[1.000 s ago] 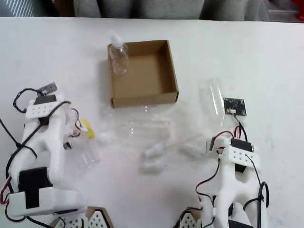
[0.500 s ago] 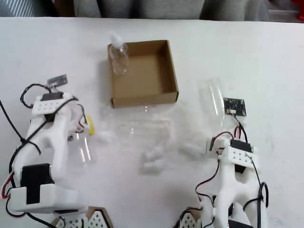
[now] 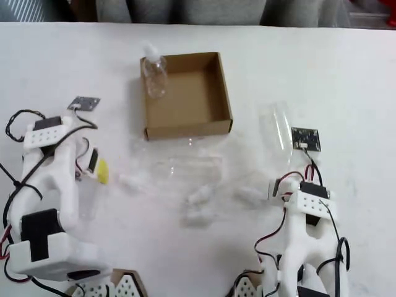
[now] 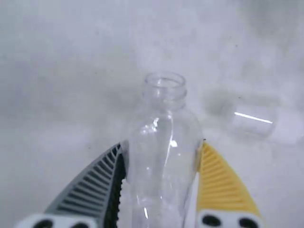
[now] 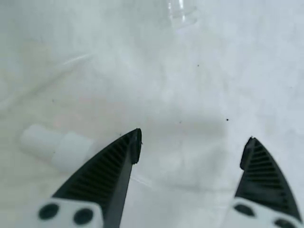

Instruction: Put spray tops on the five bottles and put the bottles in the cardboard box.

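Cardboard, brown and open at the top, forms the cardboard box (image 3: pixel 185 130) on a white table (image 3: pixel 346 74), and everything else is placed from it. Against the box's left wall, at the far corner, is a capped bottle (image 3: pixel 154 75), clear with its sprayer head already fitted. It is inside the box. Between the box and the arms, close to the box's near wall, a second clear bottle (image 3: pixel 185 167) lies on its side. Past it, nearer the arms, several loose spray tops (image 3: pixel 201 198) are scattered. To the right of the box a third clear bottle (image 3: pixel 275 127) lies on the table. Left of the box and nearer the arms, the left gripper (image 4: pixel 161 144) has its grey and yellow fingers clamped on the sides of an uncapped bottle (image 4: pixel 165 88), whose open neck points away from the wrist. The right gripper (image 5: pixel 192 139), right of the box and nearer the arms, hangs over bare table with its black fingers spread wide apart. One white spray top (image 5: pixel 54 145) lies just beside one finger.
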